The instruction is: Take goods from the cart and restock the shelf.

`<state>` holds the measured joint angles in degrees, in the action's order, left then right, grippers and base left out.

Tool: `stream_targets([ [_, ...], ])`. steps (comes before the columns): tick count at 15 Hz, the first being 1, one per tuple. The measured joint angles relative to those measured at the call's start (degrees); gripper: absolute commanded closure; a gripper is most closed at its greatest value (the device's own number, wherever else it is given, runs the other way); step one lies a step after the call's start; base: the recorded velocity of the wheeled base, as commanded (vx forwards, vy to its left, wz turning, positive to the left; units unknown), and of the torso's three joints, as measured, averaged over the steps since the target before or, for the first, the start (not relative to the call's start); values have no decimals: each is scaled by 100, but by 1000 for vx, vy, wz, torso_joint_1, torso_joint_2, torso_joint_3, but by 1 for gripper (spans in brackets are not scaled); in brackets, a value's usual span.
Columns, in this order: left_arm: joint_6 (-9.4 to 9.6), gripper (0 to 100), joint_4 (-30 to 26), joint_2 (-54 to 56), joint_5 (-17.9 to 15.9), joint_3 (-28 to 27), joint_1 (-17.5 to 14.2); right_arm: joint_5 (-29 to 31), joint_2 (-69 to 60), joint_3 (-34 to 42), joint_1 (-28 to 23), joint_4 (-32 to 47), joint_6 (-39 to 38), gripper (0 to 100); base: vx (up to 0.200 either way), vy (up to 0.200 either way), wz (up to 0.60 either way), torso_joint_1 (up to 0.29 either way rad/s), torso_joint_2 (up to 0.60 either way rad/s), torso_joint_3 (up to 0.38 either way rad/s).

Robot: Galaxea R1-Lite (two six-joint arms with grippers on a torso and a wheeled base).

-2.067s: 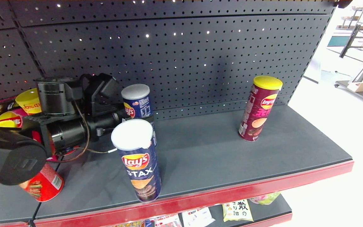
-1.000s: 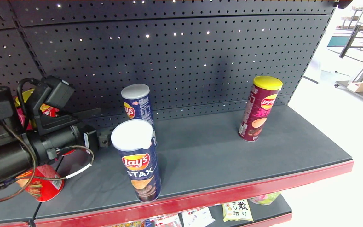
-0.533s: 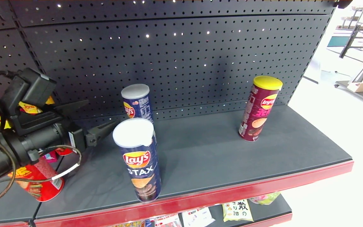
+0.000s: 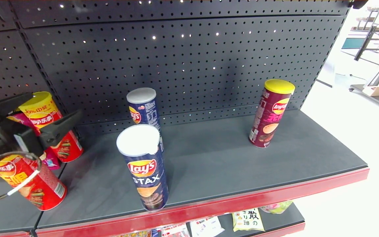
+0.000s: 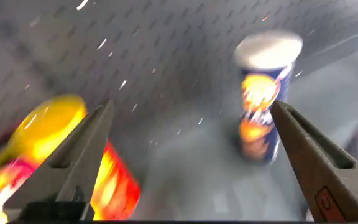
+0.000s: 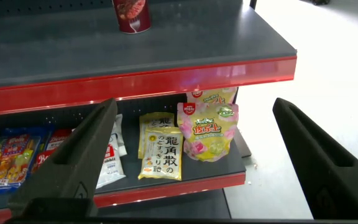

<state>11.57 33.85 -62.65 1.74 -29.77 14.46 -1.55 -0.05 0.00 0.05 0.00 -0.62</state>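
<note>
Two blue chip cans stand on the dark shelf (image 4: 242,154): one at the back (image 4: 142,105) by the pegboard, one at the front (image 4: 145,166) near the red edge. Far to the right stands a maroon can (image 4: 270,113) with a yellow lid. My left gripper (image 4: 54,104) hangs open and empty at the shelf's left end, in front of a red can (image 4: 56,126). In the left wrist view the gripper (image 5: 192,107) faces the back blue can (image 5: 263,93). My right gripper (image 6: 194,102) is open and empty in front of the shelf's red edge (image 6: 166,78), below the maroon can (image 6: 131,12).
A second red can (image 4: 28,182) leans at the front left of the shelf. Pegboard (image 4: 183,65) backs the shelf. Snack packets (image 6: 160,146) and a pale bag (image 6: 207,127) lie on the lower shelf. Open shelf room lies between the blue cans and the maroon can.
My left gripper has drawn away from the back blue can to the left, open. The red cans it hid have come into sight. The cans stand where they were.
</note>
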Motion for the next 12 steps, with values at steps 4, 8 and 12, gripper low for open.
stream_targets([
  [4, -121, 0, -2004, 1519, 129, 141, -169, 0, 0, 0, 2, 0, 0, 0, 0, 0, 0, 0, 0, 0],
  [8, -438, 0, -4632, 3482, 52, 105, -401, 2, 0, 0, 2, 0, 2, 0, 0, 0, 0, 0, 0, 0],
  [12, -923, 0, -6262, 5031, 703, 102, -829, 0, 0, 0, 2, 0, 0, 0, 0, 0, 0, 0, 0, 0],
])
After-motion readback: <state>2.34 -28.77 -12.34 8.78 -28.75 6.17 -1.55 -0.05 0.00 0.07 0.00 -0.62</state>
